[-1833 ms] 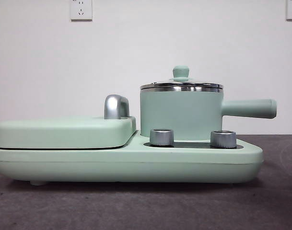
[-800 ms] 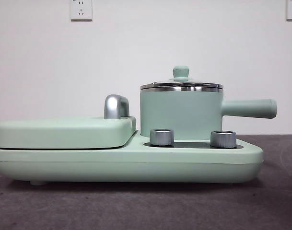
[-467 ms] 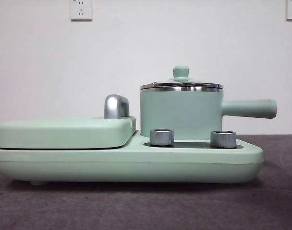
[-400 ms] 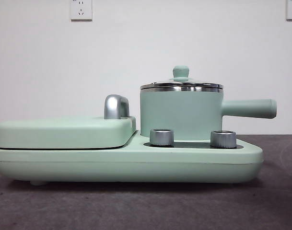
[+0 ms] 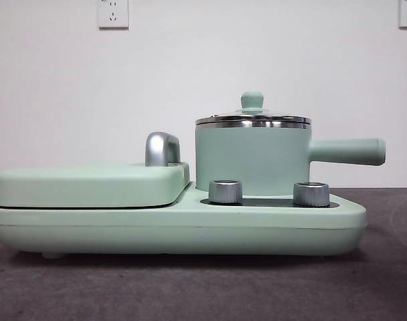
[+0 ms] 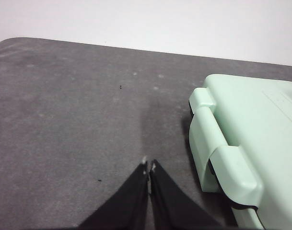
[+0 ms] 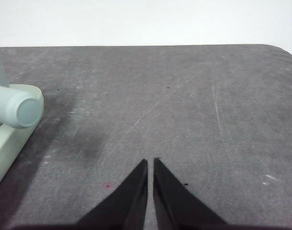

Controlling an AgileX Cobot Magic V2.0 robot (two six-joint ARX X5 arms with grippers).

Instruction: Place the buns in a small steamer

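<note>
The small steamer, a mint-green round pot, sits on the right half of a mint-green appliance base that rests on the dark grey worktop. Its steel-rimmed lid with a green knob is on, and its straight side handle points to the right in the front view. Two steel dials stand on the base just in front of the pot. Beside the pot, the flat hinged lid section lies shut, with a curved steel handle at its inner end. The buns do not show in any view. The left gripper hangs over bare worktop near the hinged end of the appliance, jaws pressed together and holding nothing. The right gripper hangs over bare worktop off the tip of the pot's handle, jaws likewise pressed together and holding nothing.
</note>
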